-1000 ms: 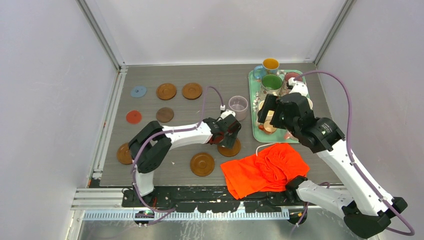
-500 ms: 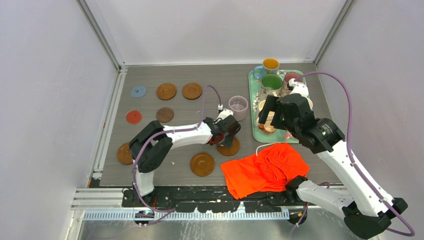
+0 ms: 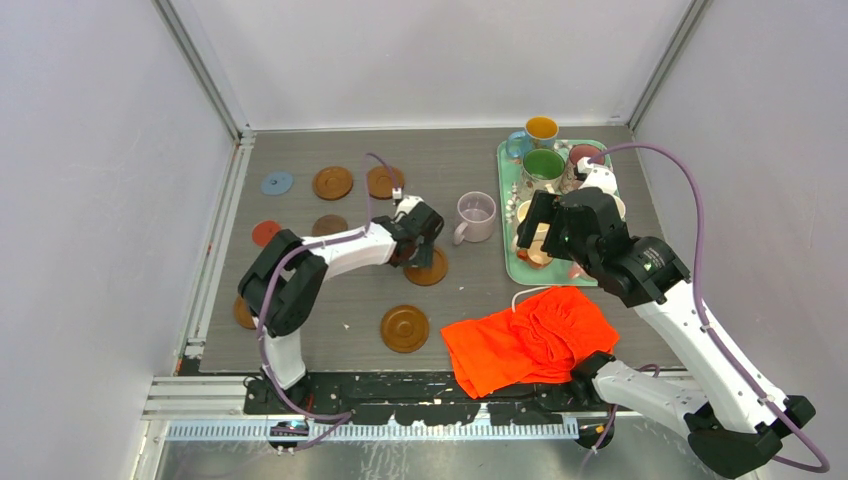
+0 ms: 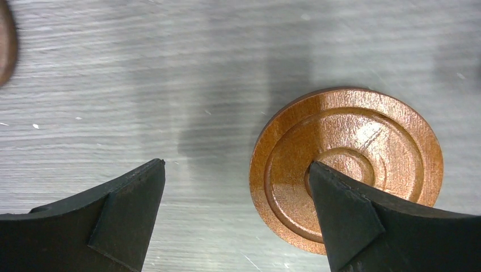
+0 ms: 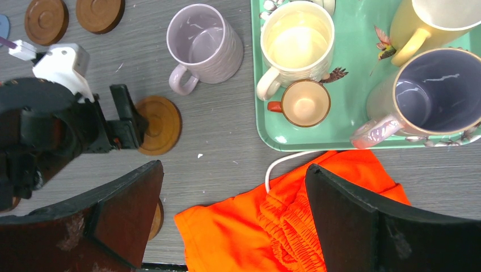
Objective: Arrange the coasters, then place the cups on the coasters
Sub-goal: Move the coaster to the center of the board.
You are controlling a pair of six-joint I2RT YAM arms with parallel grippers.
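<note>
- Your left gripper (image 4: pixel 236 164) is spread wide and pinches nothing. One finger (image 4: pixel 351 221) rests on the centre ring of a grooved brown wooden coaster (image 4: pixel 346 170); the other hangs over bare surface (image 4: pixel 170 85).
- That coaster lies flat just left of the lilac mug (image 3: pixel 476 212), on the side nearer the arm bases, and does not touch it.
- The step in hand looks like sliding this coaster out to join the others. Press lightly and keep the finger in the centre ring so the disc follows. A steep or heavy push could tip the rim or let the coaster slip out.
- Steer clear of the lilac mug's handle. Stop with bare surface all round the coaster, so a cup can later sit there without knocking a neighbour. The dark brown coaster (image 3: pixel 328 225), further left of the mug, is the nearest one that way.
- Lift straight up to let go, so the disc is not dragged.
- Your right gripper (image 5: pixel 231 167) is spread too and holds nothing. It hovers right of the lilac mug, over the teal tray (image 5: pixel 346 122) where the other cups stand. Leave it parked until the coasters are set.
- Compared with a second ago, the coaster and left gripper have travelled leftward and away from the arm bases, from below the lilac mug to its left.
- The mug's handle is now uncovered. The right arm, tray and orange cloth (image 3: pixel 530 335) have not moved.
</note>
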